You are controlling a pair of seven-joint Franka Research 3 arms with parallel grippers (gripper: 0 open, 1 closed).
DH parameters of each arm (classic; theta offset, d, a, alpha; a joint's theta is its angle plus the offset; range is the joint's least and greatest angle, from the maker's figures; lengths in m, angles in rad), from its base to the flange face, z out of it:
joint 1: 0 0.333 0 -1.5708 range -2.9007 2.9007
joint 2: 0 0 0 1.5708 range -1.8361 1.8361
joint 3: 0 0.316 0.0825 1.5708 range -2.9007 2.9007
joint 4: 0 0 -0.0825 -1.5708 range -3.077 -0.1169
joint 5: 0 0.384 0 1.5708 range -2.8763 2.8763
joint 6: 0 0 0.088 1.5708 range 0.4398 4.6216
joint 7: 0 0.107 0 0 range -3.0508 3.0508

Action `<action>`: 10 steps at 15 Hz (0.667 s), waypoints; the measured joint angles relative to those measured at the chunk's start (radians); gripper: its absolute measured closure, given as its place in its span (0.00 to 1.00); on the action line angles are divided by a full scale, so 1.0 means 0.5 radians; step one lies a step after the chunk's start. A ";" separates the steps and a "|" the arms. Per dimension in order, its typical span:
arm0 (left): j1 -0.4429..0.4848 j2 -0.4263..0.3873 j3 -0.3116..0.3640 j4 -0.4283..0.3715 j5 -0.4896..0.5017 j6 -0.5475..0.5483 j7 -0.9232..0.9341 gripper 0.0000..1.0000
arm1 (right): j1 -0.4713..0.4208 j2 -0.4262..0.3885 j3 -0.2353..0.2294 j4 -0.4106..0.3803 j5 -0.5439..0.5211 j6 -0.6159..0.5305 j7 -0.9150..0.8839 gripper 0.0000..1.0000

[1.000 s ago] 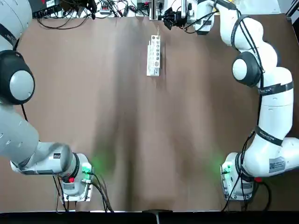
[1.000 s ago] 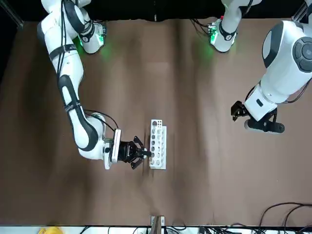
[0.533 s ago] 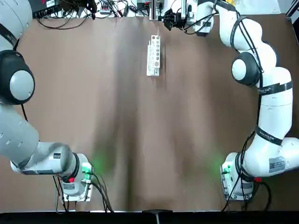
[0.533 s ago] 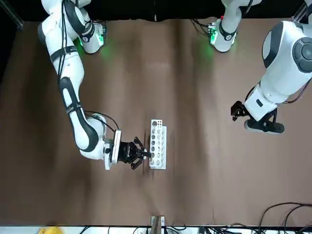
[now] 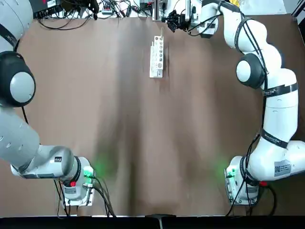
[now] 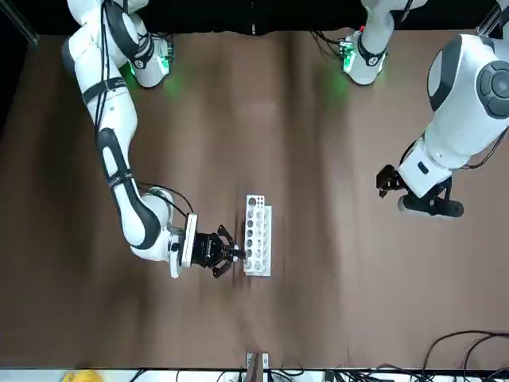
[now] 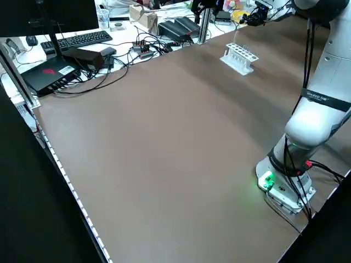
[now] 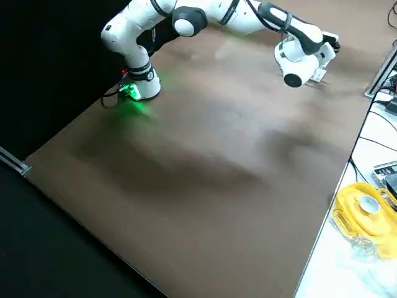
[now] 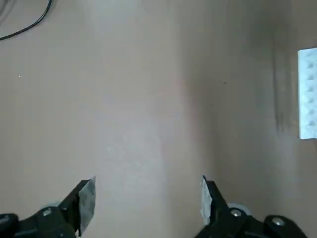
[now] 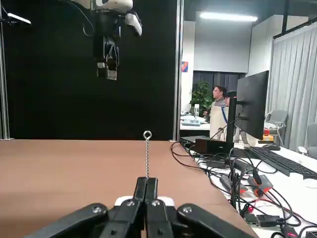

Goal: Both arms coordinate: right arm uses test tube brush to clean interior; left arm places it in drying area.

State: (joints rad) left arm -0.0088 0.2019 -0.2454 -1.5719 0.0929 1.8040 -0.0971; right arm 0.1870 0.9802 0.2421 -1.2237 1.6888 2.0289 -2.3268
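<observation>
The drying area, a white rack (image 5: 157,56) (image 6: 258,235) with a row of holes, stands near the table's far edge. The right arm (image 5: 274,109) reaches to the rack's far end. Its right gripper (image 6: 237,251) (image 10: 146,184) lies level with the table and is shut on the test tube brush (image 10: 147,158). That thin twisted wire stands upright, with a ring at its top. The left arm (image 6: 465,95) hovers off to the rack's side. Its left gripper (image 6: 383,181) (image 9: 147,196) is open and holds nothing, and the rack (image 9: 308,94) shows at that picture's edge.
Cables and electronics (image 5: 71,9) crowd the far table edge, with a keyboard and boxes (image 7: 82,46) beyond it. A yellow object (image 8: 363,208) lies off the table. Both arm bases (image 5: 78,183) (image 5: 240,183) glow green at the near edge. People sit far behind (image 10: 218,94).
The right arm shifted very slightly while its gripper stayed at the rack's far end. The left arm has not moved.
</observation>
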 joint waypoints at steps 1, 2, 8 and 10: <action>0.000 0.000 0.000 0.000 0.000 0.000 0.000 0.00 | 0.000 0.000 0.000 0.000 0.000 0.000 -0.001 0.98; 0.000 0.000 0.000 0.000 0.000 0.000 0.000 0.00 | 0.000 0.000 0.000 0.000 0.000 0.000 -0.001 0.98; 0.000 0.000 0.000 0.000 0.000 0.000 0.000 0.00 | -0.013 -0.020 0.001 0.022 0.013 -0.010 0.064 0.98; 0.000 0.000 0.000 0.000 0.000 0.000 0.000 0.00 | -0.015 -0.030 0.001 0.026 0.014 -0.011 0.098 0.98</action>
State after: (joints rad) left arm -0.0088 0.2019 -0.2454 -1.5720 0.0929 1.8040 -0.0972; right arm 0.1797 0.9652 0.2426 -1.2105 1.6956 2.0234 -2.2780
